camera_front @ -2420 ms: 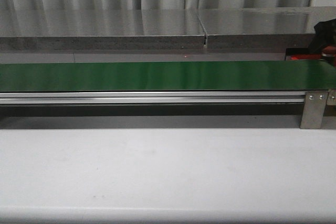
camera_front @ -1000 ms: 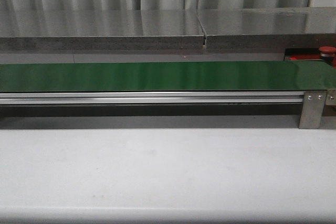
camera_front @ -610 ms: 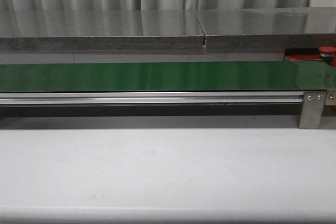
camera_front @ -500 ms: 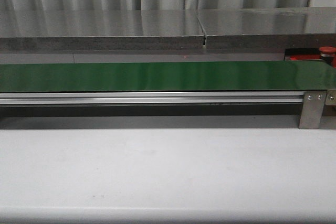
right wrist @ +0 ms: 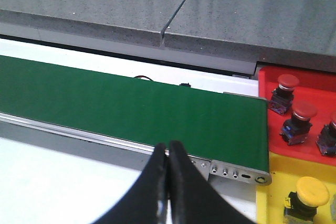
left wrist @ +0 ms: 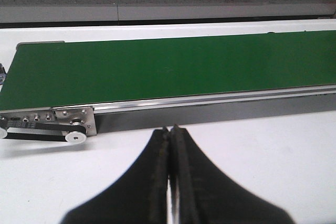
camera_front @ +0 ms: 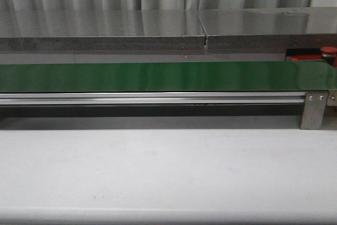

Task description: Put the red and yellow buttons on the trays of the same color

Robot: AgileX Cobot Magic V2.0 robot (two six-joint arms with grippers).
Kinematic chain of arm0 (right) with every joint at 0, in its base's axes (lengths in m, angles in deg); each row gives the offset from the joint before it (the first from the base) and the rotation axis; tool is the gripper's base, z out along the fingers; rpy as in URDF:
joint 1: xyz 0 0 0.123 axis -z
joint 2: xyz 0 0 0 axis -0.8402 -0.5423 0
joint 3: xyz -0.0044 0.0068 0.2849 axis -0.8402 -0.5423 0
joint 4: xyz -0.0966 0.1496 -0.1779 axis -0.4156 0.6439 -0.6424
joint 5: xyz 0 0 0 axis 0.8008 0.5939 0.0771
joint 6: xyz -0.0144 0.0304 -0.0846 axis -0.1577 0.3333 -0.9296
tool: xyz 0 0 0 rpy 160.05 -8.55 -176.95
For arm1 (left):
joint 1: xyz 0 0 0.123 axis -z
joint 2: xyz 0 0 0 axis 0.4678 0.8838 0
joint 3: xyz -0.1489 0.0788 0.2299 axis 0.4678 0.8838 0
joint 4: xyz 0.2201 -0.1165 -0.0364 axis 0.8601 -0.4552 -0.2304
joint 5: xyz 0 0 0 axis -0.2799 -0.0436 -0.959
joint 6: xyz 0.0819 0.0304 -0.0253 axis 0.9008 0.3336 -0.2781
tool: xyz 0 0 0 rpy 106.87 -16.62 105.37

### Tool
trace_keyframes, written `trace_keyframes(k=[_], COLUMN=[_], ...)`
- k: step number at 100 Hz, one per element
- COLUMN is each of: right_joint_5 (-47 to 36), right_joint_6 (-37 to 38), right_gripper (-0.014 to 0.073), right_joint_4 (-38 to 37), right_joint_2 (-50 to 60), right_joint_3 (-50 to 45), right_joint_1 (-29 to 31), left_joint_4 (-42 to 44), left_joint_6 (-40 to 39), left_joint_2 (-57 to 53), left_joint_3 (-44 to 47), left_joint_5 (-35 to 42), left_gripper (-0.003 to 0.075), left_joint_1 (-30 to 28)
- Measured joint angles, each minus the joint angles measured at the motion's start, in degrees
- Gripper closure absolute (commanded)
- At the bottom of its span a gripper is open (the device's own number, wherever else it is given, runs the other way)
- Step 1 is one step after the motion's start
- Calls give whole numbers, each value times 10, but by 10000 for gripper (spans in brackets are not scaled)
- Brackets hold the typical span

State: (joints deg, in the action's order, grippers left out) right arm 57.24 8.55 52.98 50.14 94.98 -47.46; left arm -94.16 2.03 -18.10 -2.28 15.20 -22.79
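Red buttons sit on the red tray, one yellow button on the yellow tray; both pincers are pressed together and hold nothing.

In the right wrist view, red buttons (right wrist: 287, 94) (right wrist: 301, 123) stand on the red tray (right wrist: 310, 82) at the right edge, and the yellow button (right wrist: 310, 198) on the yellow tray (right wrist: 281, 192) in the lower right corner. The green belt (right wrist: 131, 114) lies just beside them. The right gripper (right wrist: 168, 153) and left gripper (left wrist: 170, 135) hover over the white table (left wrist: 273, 156).
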Motion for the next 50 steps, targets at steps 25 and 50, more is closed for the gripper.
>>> trace_keyframes(k=[25, 50], right_joint_5=[0, 0], right_joint_6=[0, 0], right_gripper=[711, 711], right_joint_4=[0, 0], right_joint_2=[0, 0], right_joint_3=[0, 0], right_joint_1=[0, 0], left_joint_4=[0, -1], left_joint_6=[0, 0], left_joint_2=[0, 0], left_joint_3=[0, 0], left_joint_5=[0, -6], left_gripper=[739, 613], left_joint_1=[0, 0])
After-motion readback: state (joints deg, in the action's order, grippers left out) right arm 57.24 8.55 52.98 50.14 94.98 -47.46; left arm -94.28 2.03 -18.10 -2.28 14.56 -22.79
